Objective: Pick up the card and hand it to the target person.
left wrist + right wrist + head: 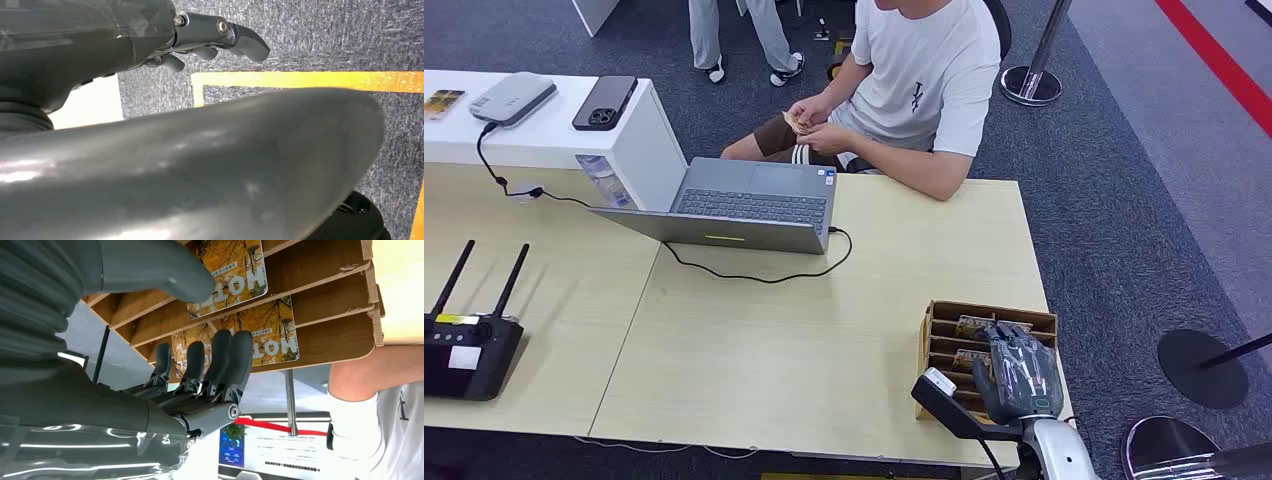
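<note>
the right hand [1018, 372] hangs over the slotted wooden card rack [944, 345] at the table's [824, 340] near-right corner — fingers [230, 360] apart, holding nothing. yellow cards [235, 275] sit in the slots. left hand [220, 37] — state unclear.

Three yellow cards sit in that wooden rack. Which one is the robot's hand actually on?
The right hand brackets one card: thumb on it, fingers behind. The other two cards sit farther back in the rack.

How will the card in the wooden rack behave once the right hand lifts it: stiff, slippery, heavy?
The card looks thin and flat, so probably light and fairly stiff. Its glossy printed face may slip against the fingers. The rack slots hold it upright, so it likely slides out rather than tips.
</note>
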